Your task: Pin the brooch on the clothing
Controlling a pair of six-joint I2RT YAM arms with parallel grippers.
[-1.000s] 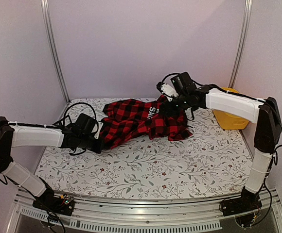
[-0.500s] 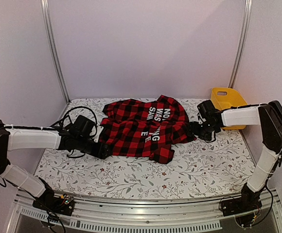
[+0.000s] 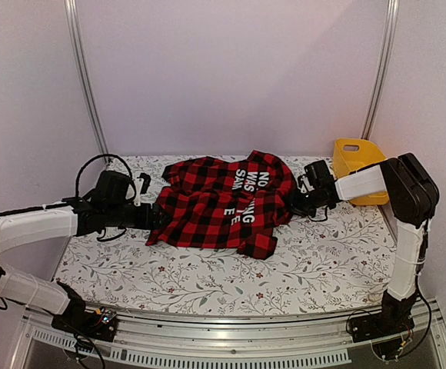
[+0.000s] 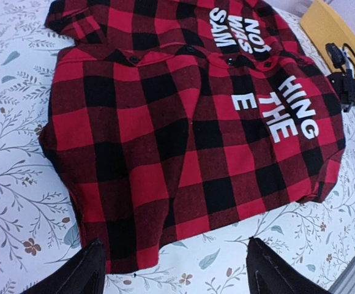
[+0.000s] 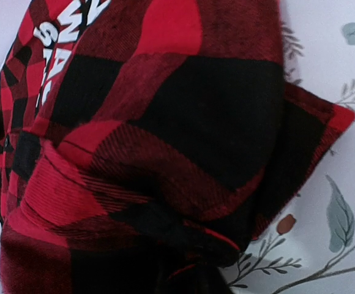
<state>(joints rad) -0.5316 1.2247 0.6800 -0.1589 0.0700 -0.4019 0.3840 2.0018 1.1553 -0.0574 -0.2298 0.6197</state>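
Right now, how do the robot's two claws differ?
The left gripper stands open at the shirt hem, gripping nothing; the right gripper looks closed on bunched cloth at the opposite edge. The left is far from the yellow bin, the right close beside it. The right sits low at the shirt's edge, the left higher.

Left arm: low, forearm stretched toward 3 o'clock.
Left gripper: fingers spread wide, nothing between them.
Right arm: elbow high, forearm pointing toward 9 o'clock.
Right gripper: jaws nearly shut on bunched cloth.
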